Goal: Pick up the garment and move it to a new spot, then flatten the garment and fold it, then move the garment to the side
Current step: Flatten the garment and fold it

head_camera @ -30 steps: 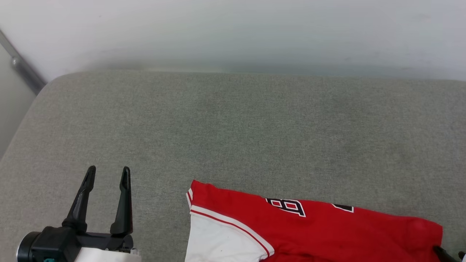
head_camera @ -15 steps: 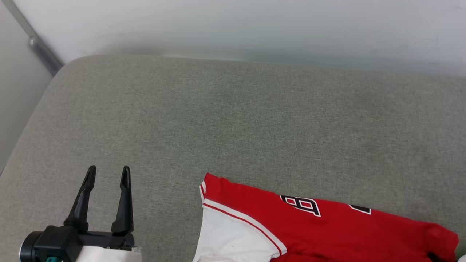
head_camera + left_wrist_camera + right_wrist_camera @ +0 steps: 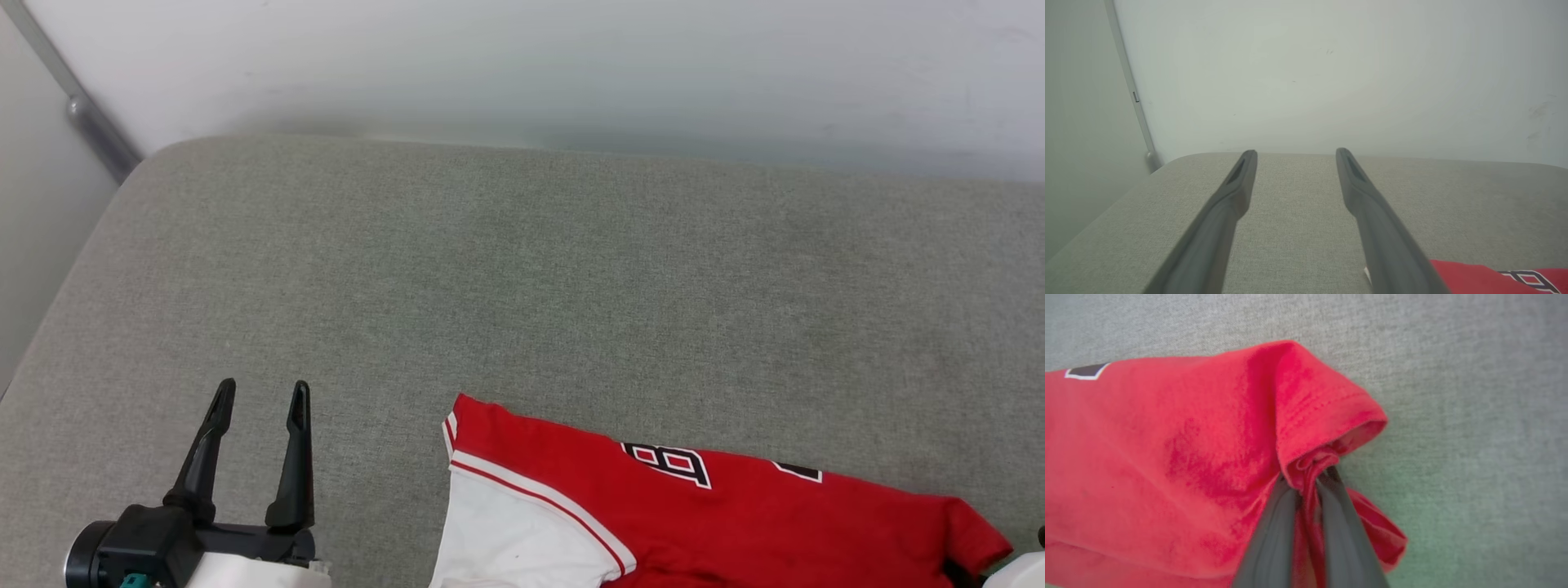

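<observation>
Right tool [image 3: 1308, 477], mine, pinched shut on a bunched hem corner of the red jersey [image 3: 735, 514] | it lies along the near edge of the grey cushion [image 3: 522, 286] | left tool [image 3: 264, 385] wide open, empty | I judge it light, limp, drapes when lifted; grip the hem corners.

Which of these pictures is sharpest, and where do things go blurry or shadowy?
Head view: sharpest, even soft light, no glare, a dim shadow where the cushion meets the wall. Left wrist view: the left gripper blurs near the lens. Right wrist view: soft overall; the garment looks smeary around the right gripper.
</observation>
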